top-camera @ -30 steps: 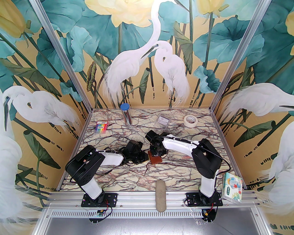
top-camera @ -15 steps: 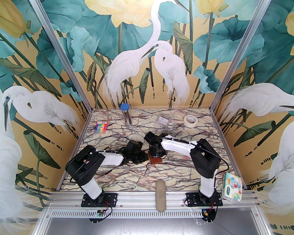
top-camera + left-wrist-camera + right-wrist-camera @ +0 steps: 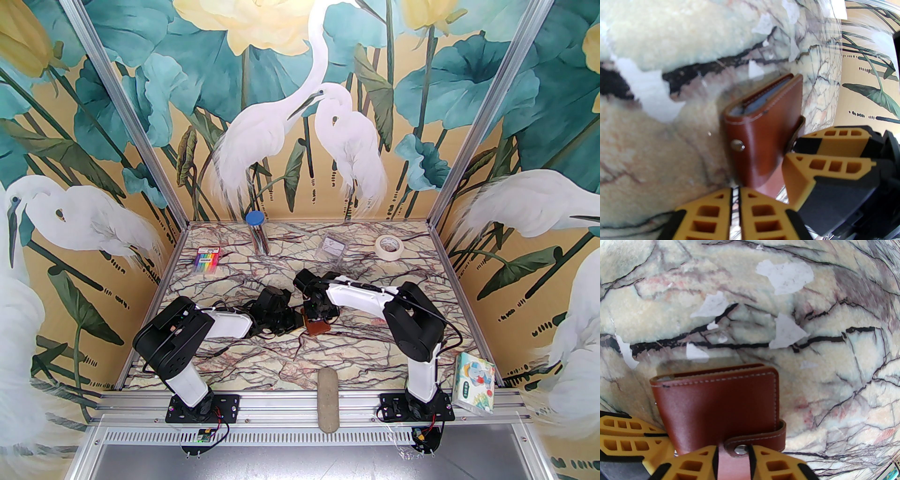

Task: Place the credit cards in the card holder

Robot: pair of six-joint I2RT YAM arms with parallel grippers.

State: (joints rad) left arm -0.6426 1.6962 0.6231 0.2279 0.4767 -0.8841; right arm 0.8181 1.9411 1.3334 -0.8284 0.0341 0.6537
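left claw [image 3: 735, 195]: nearly closed, nothing gripped, card holder [image 3: 764, 131] just ahead | right claw [image 3: 733, 456]: partly open at its tab [image 3: 733, 468]

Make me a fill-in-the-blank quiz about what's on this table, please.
The right pincer is partly open at the wallet's ___.
The wallet's leather is ___.
The jar at the back of the table has a ___ lid.
Missing words: strap; brown; blue.
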